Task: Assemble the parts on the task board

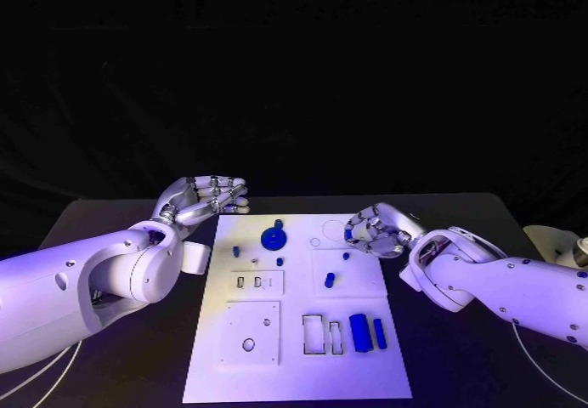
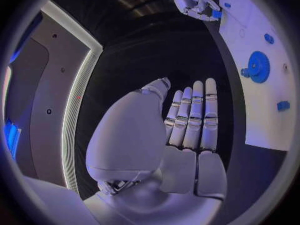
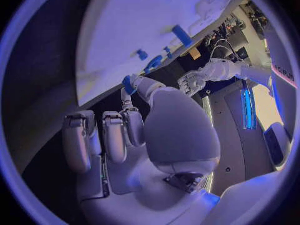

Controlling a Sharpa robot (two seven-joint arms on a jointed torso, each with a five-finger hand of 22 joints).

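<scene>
The white task board point(image 1: 294, 374) lies mid-table. On it are a blue gear point(image 1: 274, 238), a short peg point(image 1: 236, 251), an oblong piece point(image 1: 329, 279), and a blue block point(image 1: 359, 331) with a thin bar point(image 1: 380, 333) near empty slots. My right hand point(image 1: 377, 231) hovers over the board's right edge and pinches a small blue part point(image 3: 129, 83) between thumb and a fingertip. My left hand point(image 1: 208, 197) is off the board's far left corner, fingers straight and holding nothing point(image 2: 187, 120). The gear point(image 2: 257, 66) also shows in the left wrist view.
A white square plate point(image 1: 251, 331) with holes sits on the board's near left. A pale object point(image 1: 557, 242) stands at the table's right edge. Cables point(image 1: 36, 374) hang off the near left. Bare black table point(image 1: 466, 374) flanks the board.
</scene>
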